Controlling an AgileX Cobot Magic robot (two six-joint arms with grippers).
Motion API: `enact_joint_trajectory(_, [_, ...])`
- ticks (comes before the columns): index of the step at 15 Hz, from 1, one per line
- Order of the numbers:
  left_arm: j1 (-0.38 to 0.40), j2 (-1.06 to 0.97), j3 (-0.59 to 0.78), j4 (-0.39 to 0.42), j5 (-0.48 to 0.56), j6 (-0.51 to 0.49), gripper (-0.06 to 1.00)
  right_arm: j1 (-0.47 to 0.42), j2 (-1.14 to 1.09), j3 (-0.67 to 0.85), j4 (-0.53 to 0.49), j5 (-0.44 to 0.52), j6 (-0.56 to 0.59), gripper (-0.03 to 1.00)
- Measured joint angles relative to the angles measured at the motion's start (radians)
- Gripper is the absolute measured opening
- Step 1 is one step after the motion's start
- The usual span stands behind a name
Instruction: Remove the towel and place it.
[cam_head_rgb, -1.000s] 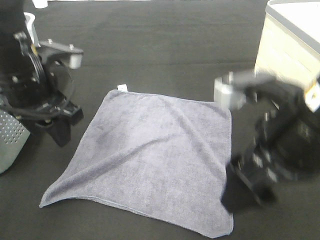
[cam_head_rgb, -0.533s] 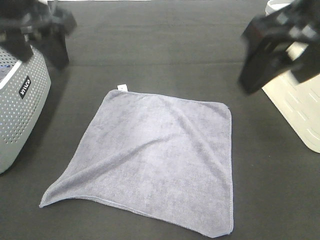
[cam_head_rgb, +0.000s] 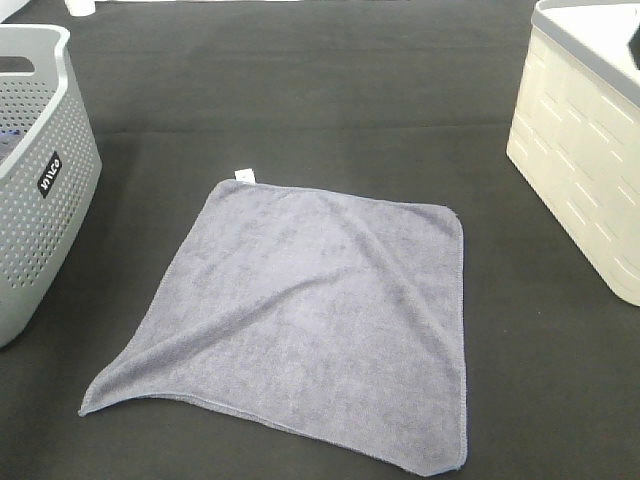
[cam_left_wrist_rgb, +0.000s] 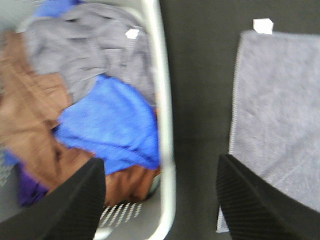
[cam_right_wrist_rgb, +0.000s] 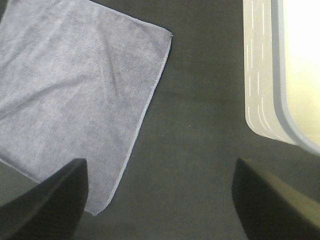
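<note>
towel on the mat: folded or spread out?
Spread. The towel lies open in a single layer on the black mat, all four corners out, with one soft diagonal crease and the white tag showing at a corner.

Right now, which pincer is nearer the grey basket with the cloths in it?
Left. The left pincer hangs open above the rim of the grey basket, beside the towel. The right pincer hangs over bare table between the towel and the white basket.

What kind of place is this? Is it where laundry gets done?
Probably a laundry-sorting practice table, not a real laundry room. A grey basket holds crumpled cloths, a white bin sits opposite, and one towel lies flat on the black table between them.
</note>
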Motion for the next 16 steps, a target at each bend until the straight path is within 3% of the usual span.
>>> enact_joint_trajectory(4, [0.133, -0.334, 0.302, 0.003, 0.007, -0.019, 0.61, 0.000, -0.240, 0.182, 0.006, 0.003, -0.014, 0.76])
enact_joint_trajectory(10, [0.139, -0.838, 0.653, 0.005, 0.011, 0.057, 0.61, 0.000, -0.698, 0.465, -0.014, 0.004, -0.039, 0.76])
enact_joint_trajectory(16, [0.139, -1.207, 0.867, 0.010, 0.012, 0.066, 0.61, 0.000, -0.950, 0.645, -0.018, 0.004, -0.078, 0.76])
